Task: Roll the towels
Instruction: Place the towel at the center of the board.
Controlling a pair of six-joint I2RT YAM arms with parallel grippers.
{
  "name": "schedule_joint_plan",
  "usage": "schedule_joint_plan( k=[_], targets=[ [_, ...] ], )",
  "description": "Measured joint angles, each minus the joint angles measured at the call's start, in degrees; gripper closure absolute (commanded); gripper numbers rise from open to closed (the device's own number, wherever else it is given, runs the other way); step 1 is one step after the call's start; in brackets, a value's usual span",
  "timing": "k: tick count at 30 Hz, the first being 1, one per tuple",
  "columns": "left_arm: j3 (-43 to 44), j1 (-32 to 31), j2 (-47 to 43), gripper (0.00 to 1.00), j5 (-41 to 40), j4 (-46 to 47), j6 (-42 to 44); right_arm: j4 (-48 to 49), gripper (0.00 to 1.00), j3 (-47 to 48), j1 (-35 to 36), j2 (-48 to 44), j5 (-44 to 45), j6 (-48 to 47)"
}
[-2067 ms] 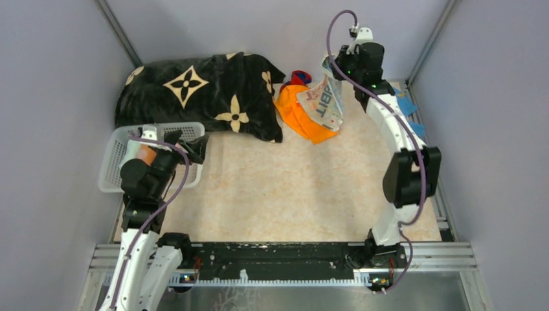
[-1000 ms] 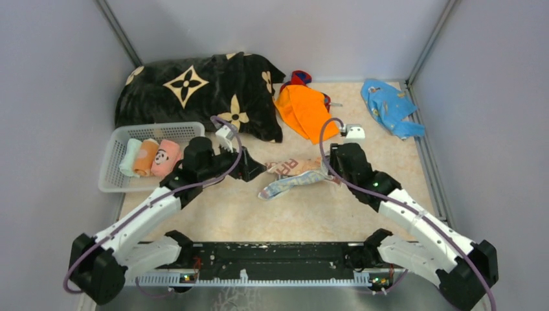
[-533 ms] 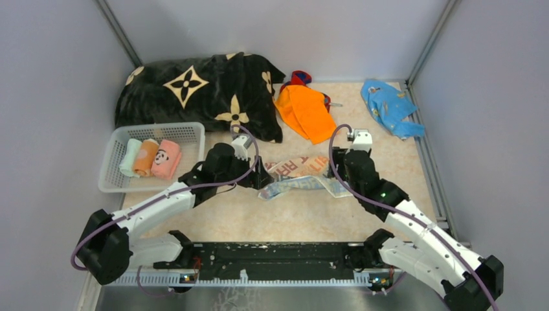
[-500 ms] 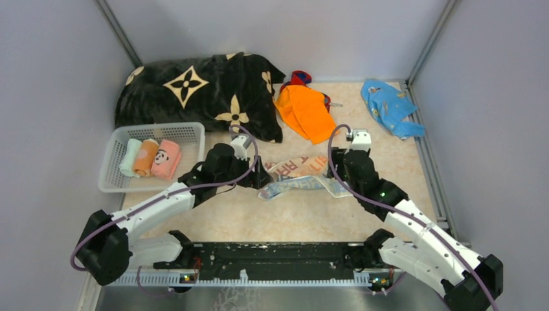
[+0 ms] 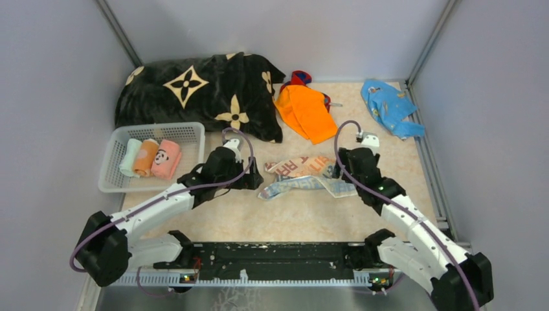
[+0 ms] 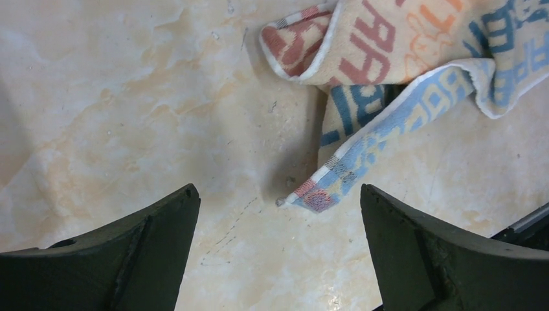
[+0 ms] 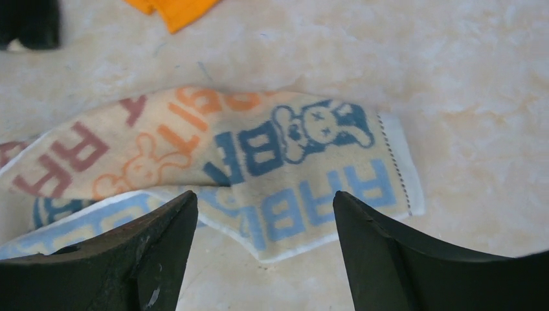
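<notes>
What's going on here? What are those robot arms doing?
The robot is rolling up towels. The bunny towel lies crumpled on the table. The left gripper and right gripper hover open at its ends, holding nothing. Three rolled towels already sit in the white basket. An orange towel waits at the back.

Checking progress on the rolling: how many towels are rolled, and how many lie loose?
Rolled, in the basket: 3 (pale green roll, orange roll, pink panda roll)
Loose on the table: 4 (printed towel, orange towel, blue towel, half-hidden red-blue cloth)
Total: 7
</notes>
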Motion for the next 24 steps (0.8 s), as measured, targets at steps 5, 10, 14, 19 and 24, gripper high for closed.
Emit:
schedule_joint_plan(
  k=[5,10,14,19,24],
  targets=[
    [0.02,0.00,2.80,0.01,0.02,-2.43,-0.20,-0.96,0.22,-4.07,-15.52,0.39,-6.51,3.76],
    [0.83,-0.02,6.62,0.01,1.88,-4.61,0.00,-2.64,0.25,-6.27,-24.55,0.46,-7.58,6.43],
    [1.14,-0.57,9.60,0.01,3.63,-5.57,0.13,-2.93,0.37,-6.27,-27.54,2.25,-7.13,7.23],
    [1.14,-1.73,11.28,0.01,4.22,-5.97,0.46,-2.89,0.56,-6.25,-29.73,7.30,-7.17,7.41],
    [1.14,-2.75,12.98,0.01,4.26,-5.97,1.11,-3.76,0.60,-6.23,-29.97,12.52,-7.30,7.85]
  ],
)
